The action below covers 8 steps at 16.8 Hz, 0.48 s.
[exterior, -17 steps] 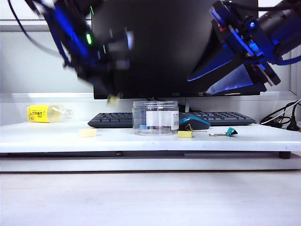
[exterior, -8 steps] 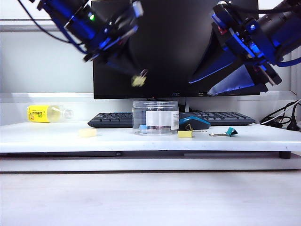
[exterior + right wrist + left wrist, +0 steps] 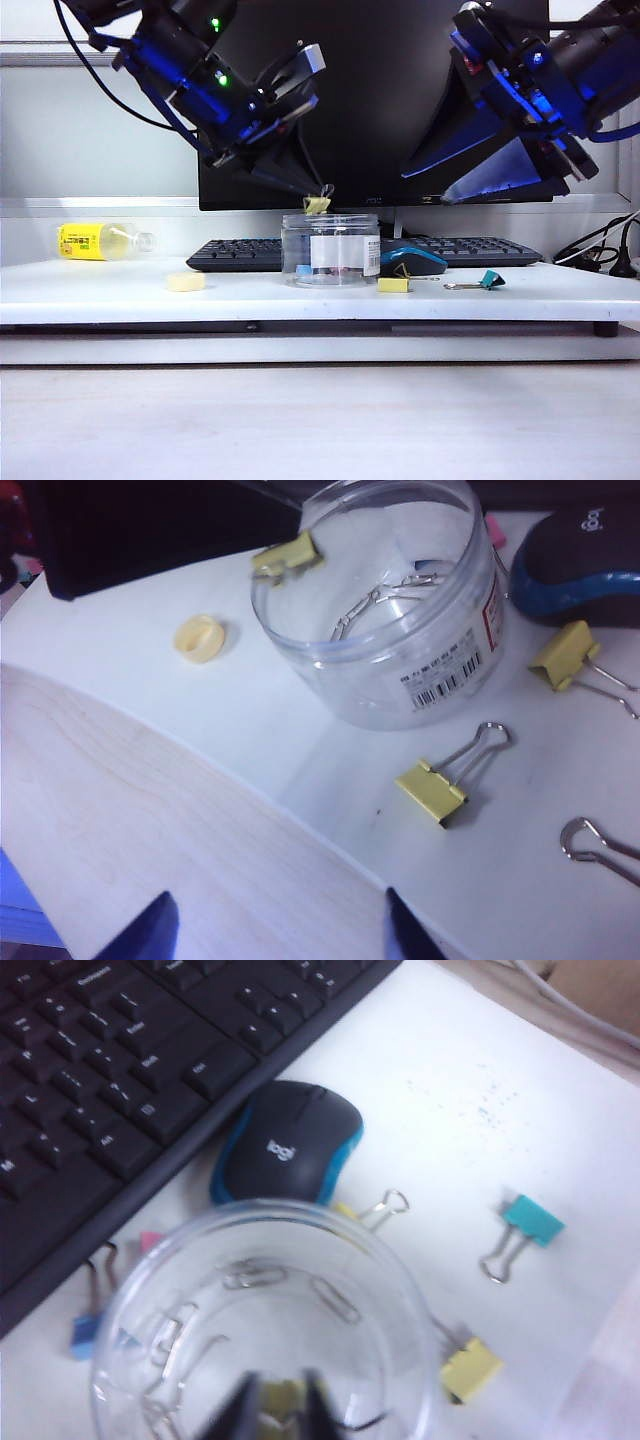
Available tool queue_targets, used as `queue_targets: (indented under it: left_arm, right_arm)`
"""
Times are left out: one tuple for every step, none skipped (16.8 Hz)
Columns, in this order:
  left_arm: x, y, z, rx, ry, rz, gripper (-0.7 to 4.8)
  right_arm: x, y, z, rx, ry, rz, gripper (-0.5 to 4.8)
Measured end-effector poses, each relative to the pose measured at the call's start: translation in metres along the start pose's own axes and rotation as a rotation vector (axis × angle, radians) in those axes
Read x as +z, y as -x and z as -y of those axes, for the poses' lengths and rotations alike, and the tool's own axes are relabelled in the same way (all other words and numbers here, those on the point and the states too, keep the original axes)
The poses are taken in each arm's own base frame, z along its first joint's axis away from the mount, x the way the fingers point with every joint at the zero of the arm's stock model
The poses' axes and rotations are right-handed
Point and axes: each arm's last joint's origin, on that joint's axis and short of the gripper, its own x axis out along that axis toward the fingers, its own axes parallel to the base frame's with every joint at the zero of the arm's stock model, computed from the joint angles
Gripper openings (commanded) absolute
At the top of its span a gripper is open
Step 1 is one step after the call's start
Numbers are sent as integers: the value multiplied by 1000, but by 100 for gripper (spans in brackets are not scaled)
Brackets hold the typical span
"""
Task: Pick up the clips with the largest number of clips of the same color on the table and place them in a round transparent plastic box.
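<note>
Release is judged imminent: one yellow clip [image 3: 317, 204] is pinched in the left gripper [image 3: 277, 1407] just above the round transparent plastic box [image 3: 331, 250]; two more yellow clips [image 3: 431, 791] lie beside it; the right gripper [image 3: 275, 925] is held open, raised aside.

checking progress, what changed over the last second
The left gripper carried a yellow clip up and rightward, now just above the round box; release unclear. Right gripper, open, and the other clips on the table stayed put.
</note>
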Motion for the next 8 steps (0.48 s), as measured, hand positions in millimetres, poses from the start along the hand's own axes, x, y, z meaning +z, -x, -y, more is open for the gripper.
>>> queue_targets:
  left_arm:
    - [0, 0, 0, 1, -1, 4, 59]
    - [1, 0, 0, 1, -1, 8, 62]
    - [2, 0, 0, 3, -5, 18, 63]
    - [3, 0, -1, 4, -8, 26, 80]
    - [3, 0, -1, 5, -11, 33, 150]
    - [4, 0, -1, 6, -4, 36, 165]
    - [6, 3, 0, 7, 1, 43, 166]
    - [12, 13, 4, 14, -2, 59, 166]
  right_arm:
    - [0, 0, 0, 0, 0, 0, 266]
    - [0, 0, 0, 0, 0, 0, 266]
    - [0, 0, 0, 0, 1, 0, 266]
    - [0, 0, 0, 0, 1, 0, 266]
    - [0, 0, 0, 0, 3, 0, 266]
    - [0, 0, 0, 0, 7, 0, 266]
    - [-1, -1, 1, -3, 14, -5, 266]
    - [-2, -4, 3, -13, 16, -16, 266]
